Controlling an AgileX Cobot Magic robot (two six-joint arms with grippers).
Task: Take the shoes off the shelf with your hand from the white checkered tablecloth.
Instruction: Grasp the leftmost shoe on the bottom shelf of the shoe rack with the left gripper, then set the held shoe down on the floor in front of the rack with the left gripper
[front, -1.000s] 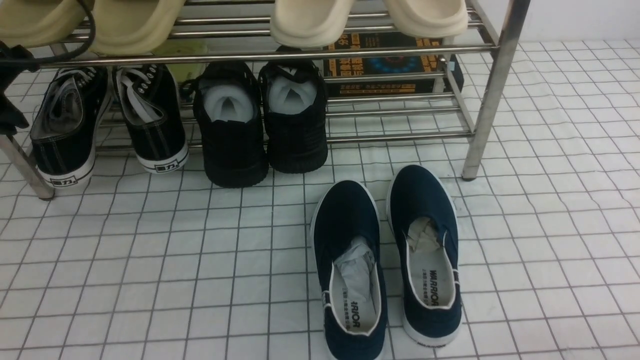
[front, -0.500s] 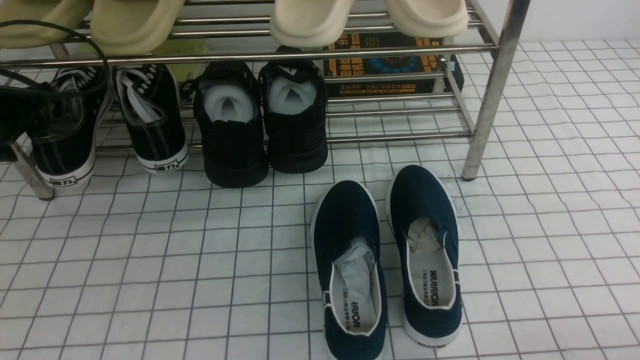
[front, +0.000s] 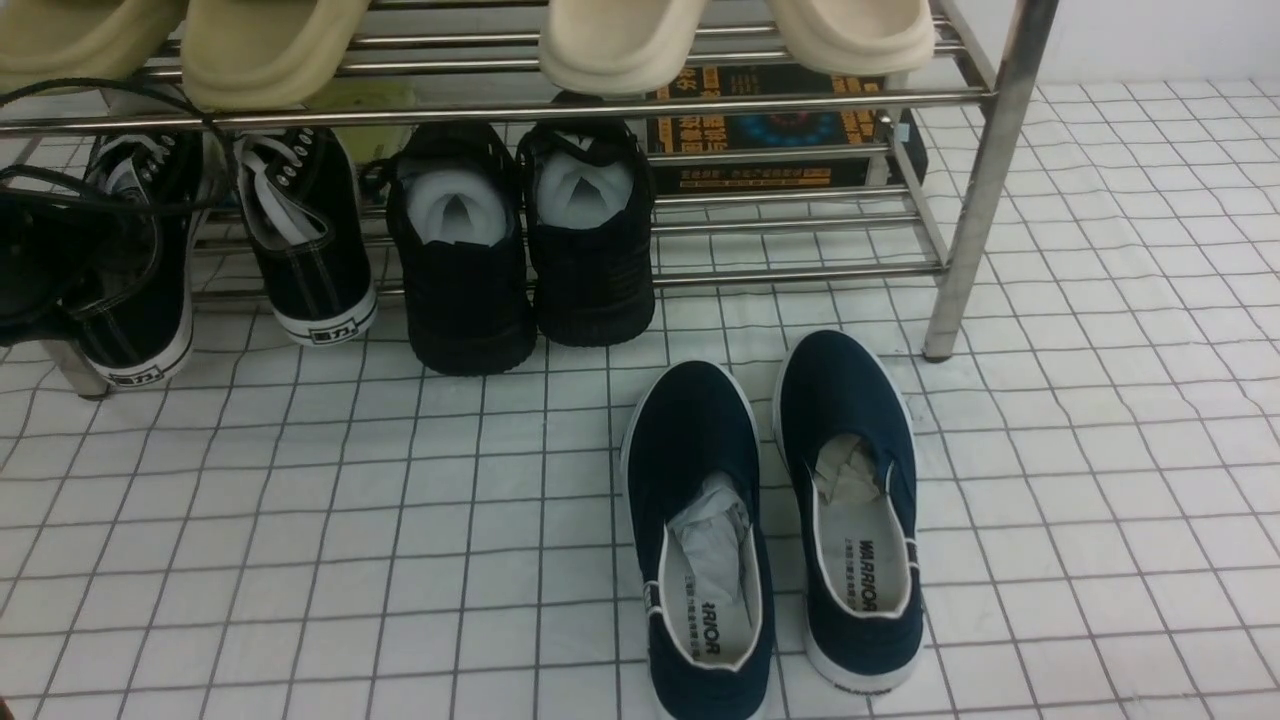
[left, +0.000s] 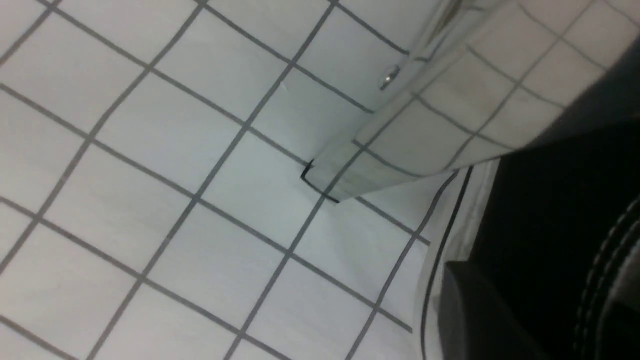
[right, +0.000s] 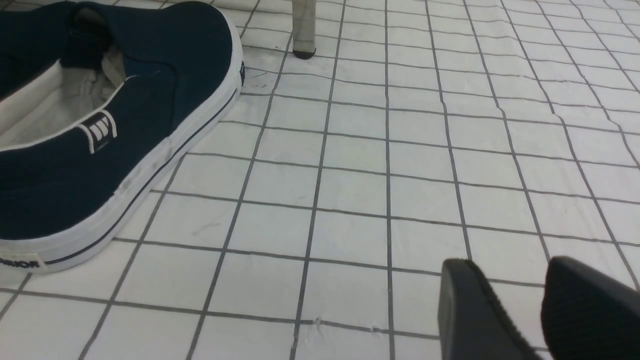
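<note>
The black canvas sneakers stand on the bottom tier of the steel shelf (front: 990, 180), at its left end, heels toward me. The right sneaker (front: 310, 250) stands free. My left gripper (front: 45, 270), black with looping cables, is down on the left sneaker (front: 150, 320) and shut on its outer side wall. In the left wrist view one finger (left: 475, 310) presses the outside of that sneaker (left: 540, 210), next to the shelf leg (left: 425, 130); the other finger is hidden. My right gripper (right: 522, 280) is open and empty, low over the white checkered tablecloth (front: 400, 520).
All-black knit shoes (front: 520, 250) stuffed with white paper stand beside the sneakers. Navy slip-ons (front: 770, 520) lie on the cloth in front, near my right gripper (right: 100, 150). Beige slippers (front: 620, 40) sit on the upper tier. A dark box (front: 770, 125) is behind the rack.
My left gripper has come down from beside the upper bar onto the left sneaker. That sneaker has shifted, its heel a little toward me and its toe leftward.
</note>
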